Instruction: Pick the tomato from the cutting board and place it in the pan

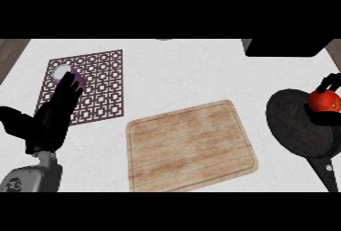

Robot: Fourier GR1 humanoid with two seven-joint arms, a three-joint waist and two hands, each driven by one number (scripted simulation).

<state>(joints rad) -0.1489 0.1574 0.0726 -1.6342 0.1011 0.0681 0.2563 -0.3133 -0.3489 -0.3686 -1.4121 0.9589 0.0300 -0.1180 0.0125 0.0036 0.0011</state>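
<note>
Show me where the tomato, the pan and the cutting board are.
tomato [328, 101]: head view, middle of its red skin.
pan [293, 126]: head view, bare dark inside.
cutting board [191, 144]: head view, centre of its wooden top.

text: none readable | labels: none | numbers: none | signs: none

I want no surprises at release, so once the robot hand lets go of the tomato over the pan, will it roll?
Probably a little: the tomato looks round and smooth. The pan seems shallow, so its rim may stop it. The right robot hand curls round it, suggesting it is light.
</note>
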